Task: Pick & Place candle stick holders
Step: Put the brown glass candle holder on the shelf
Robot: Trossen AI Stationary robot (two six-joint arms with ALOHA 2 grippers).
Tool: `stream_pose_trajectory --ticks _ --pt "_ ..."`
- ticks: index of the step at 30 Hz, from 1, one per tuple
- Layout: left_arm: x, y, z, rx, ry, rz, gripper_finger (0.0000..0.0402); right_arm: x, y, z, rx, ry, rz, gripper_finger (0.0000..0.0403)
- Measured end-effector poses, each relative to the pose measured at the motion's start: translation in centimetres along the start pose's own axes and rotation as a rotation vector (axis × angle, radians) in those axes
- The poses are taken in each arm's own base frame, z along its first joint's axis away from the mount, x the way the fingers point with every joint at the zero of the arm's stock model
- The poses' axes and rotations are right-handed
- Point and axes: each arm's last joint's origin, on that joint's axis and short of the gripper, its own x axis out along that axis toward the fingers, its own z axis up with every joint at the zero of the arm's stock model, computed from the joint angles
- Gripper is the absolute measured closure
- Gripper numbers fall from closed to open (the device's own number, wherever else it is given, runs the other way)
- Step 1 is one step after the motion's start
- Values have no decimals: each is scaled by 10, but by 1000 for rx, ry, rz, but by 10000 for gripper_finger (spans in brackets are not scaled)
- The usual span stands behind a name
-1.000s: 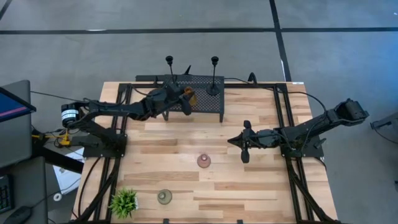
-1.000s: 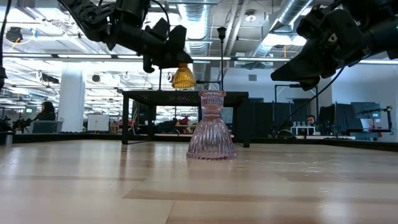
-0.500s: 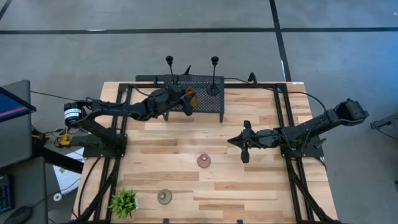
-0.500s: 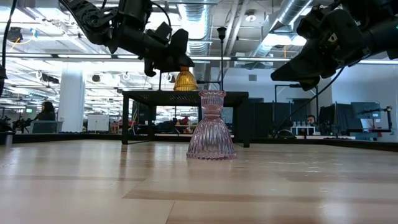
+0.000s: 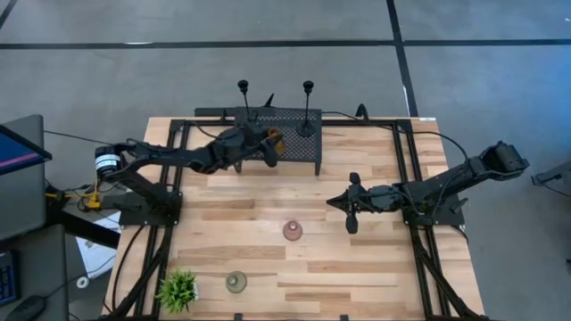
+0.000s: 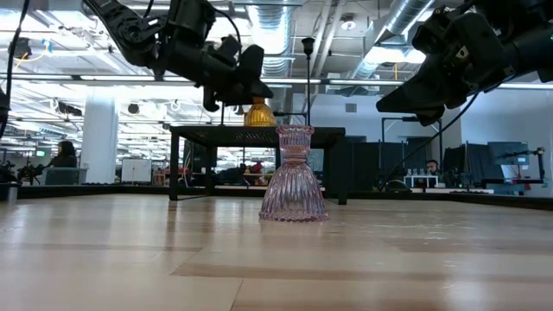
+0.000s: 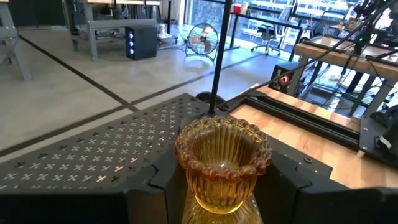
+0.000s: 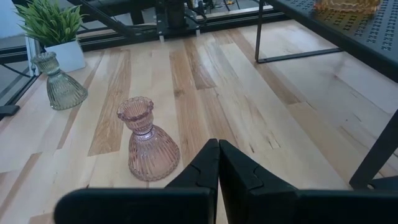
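Observation:
My left gripper is shut on the amber holder over the black mesh stand at the table's far side. In the low view the amber holder stands upright, its base at the stand's top. Two tall black stem holders stand on their round bases on the stand. The pink holder and the grey-green holder stand on the table. My right gripper is shut and empty, above the table to the right of the pink holder. My left gripper pinches the amber holder between its two fingers at the narrow waist below the beaded rim. The fingers come from the table's left, slanting down. The holder stays upright; whether its base rests on the mesh top I cannot tell.
A small spiky green plant in a white pot stands at the near left corner, next to the grey-green holder. Bare wood lies between the stand and the pink holder. People and desks show in the room beyond.
My left gripper has gone down with the amber holder. The holder stays upright, and its base has come down from above the mesh stand to the level of the stand's top.

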Motion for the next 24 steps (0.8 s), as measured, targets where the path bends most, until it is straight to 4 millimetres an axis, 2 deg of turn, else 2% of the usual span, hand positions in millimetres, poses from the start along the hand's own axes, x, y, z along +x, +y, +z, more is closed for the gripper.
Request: stream_pose_trajectory --ticks 13,24 --pt "6 0 -8 12 8 8 239 0 0 0 0 0 0 402" --pt "6 0 -7 9 -6 6 231 0 0 0 0 0 0 402"
